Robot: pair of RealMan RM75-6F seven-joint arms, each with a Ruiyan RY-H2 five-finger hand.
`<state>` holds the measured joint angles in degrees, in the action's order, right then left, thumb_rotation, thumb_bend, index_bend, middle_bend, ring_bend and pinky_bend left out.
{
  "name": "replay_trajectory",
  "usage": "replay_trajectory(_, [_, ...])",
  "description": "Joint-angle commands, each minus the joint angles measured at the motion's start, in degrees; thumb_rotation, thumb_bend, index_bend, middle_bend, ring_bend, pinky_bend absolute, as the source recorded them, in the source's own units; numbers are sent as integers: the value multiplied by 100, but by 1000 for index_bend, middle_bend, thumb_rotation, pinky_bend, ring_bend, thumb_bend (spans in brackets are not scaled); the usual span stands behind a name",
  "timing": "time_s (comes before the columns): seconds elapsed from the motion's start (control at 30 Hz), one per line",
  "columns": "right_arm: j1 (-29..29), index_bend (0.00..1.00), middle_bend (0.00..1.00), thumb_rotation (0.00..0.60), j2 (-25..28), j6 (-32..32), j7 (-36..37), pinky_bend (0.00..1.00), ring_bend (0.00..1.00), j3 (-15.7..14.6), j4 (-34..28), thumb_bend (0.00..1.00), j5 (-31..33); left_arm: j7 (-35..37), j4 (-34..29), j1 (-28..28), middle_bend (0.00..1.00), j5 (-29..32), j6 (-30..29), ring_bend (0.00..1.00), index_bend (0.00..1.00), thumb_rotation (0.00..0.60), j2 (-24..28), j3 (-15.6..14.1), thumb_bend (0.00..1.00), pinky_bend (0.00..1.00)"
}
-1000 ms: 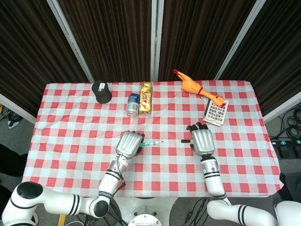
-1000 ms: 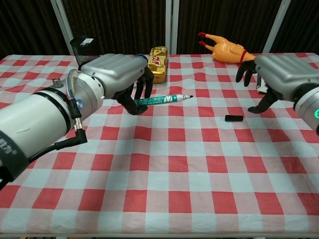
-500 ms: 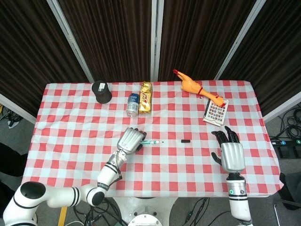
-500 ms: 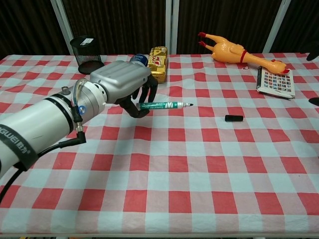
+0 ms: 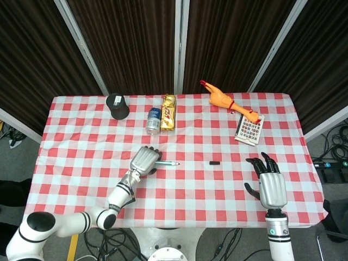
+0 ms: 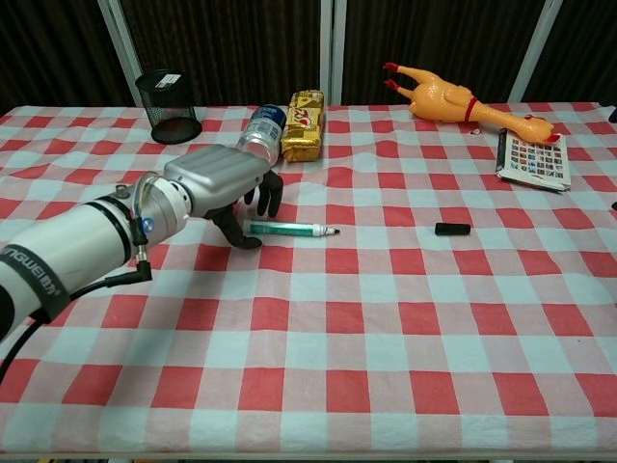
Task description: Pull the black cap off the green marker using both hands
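Two silver robot hands sit over the red-and-white checked tablecloth (image 5: 76, 138). The left hand (image 6: 217, 188) arches over the green marker's (image 6: 289, 230) barrel end, fingers curled down beside it; they do not pinch it. The right hand (image 5: 270, 185) hovers near the table's right edge, fingers spread, empty. The uncapped marker lies flat, well apart from the small black cap (image 6: 450, 230).

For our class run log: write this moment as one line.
cap: off, on cloth | marker: on cloth | left hand: at marker | right hand: open
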<state>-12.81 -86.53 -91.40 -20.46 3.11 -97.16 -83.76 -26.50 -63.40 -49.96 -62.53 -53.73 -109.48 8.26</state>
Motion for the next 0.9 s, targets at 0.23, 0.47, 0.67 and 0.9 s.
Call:
replay_trajectory(0.23, [172, 260, 288, 600, 93, -134, 67, 187, 90, -21, -106, 26, -313, -342, -638, 227, 377, -144, -696, 340, 407, 600, 318, 186, 191, 338])
replay_trajectory(0.47, [426, 184, 214, 600, 198, -180, -313, 80, 21, -258, 180, 26, -440, -632, -1974, 1159, 303, -365, -2169, 206, 339, 600, 1279, 37, 176, 253])
replay_trajectory(0.67, [645, 19, 73, 600, 356, 0, -389, 0, 0, -488, 313, 26, -292, -207, -2978, 2359, 178, -337, -3455, 80, 242, 600, 1814, -307, 170, 171])
replay_trajectory(0.9, [1016, 0, 47, 600, 184, -221, -190, 0, 0, -688, 899, 50, -402, 210, -3100, 3529, 177, -905, -4531, 81, 234, 600, 1934, -1141, 164, 187])
